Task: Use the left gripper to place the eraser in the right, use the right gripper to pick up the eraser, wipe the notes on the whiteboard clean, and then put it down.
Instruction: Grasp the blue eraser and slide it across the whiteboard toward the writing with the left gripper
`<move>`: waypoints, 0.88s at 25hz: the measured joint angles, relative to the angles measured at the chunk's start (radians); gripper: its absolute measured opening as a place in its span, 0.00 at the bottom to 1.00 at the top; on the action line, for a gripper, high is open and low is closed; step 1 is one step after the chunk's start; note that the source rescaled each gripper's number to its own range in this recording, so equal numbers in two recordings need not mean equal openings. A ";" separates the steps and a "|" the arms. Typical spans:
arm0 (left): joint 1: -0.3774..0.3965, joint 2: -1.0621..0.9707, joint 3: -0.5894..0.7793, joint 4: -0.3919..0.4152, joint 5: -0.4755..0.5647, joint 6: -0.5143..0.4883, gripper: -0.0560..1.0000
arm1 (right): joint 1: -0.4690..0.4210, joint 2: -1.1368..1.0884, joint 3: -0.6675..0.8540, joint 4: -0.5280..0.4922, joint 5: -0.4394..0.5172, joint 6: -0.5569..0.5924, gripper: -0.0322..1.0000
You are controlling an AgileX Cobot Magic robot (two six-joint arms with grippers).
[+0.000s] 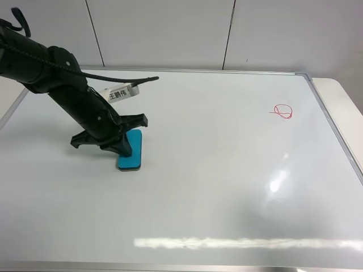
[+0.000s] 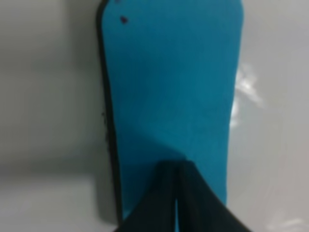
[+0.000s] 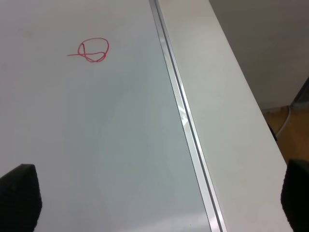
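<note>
Left to right on the high camera: a thick black arm slants down from the upper left corner, a white printed label [image 1: 122,92] strapped to it and a black cable [image 1: 113,76] trailing off it, and the left gripper [image 1: 123,146] meets the teal top of the eraser [image 1: 131,157]. The wrist camera shows this gripper [image 2: 176,193] with its two fingers pressed together, tips over one end of the eraser [image 2: 174,87] and pinching nothing; whether they press on it or sit just above it cannot be told. The eraser lies flat on its dark felt base on the left half of the whiteboard [image 1: 227,181], its long axis running from the near edge toward the far edge, the far end leaning slightly right. Well apart from it, near the board's upper right corner, sit the notes [image 1: 282,111], a red loop crossed by a line. The glossy board throws back a long band of light along its near edge. Its silver frame lies on a white table [image 1: 340,96], and pale wall panels [image 1: 170,28] with dark seams rise behind. The right gripper [image 3: 157,200] appears only on its own wrist camera, spread wide and holding nothing above the whiteboard [image 3: 96,145] and its frame, with the notes [image 3: 93,50] ahead of it, the table [image 3: 222,121] beside the frame and a patch of brownish floor [image 3: 285,130] beyond.
</note>
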 joint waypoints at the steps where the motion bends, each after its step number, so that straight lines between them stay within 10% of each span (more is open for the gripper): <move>1: -0.023 0.010 0.000 -0.043 -0.003 -0.001 0.06 | 0.000 0.000 0.000 0.000 0.000 0.000 1.00; 8: -0.183 0.116 -0.058 -0.289 -0.044 -0.005 0.05 | 0.000 0.000 0.000 0.000 0.000 0.000 1.00; 22: -0.436 0.456 -0.599 -0.487 0.021 -0.008 0.05 | 0.000 0.000 0.000 0.000 0.000 0.000 1.00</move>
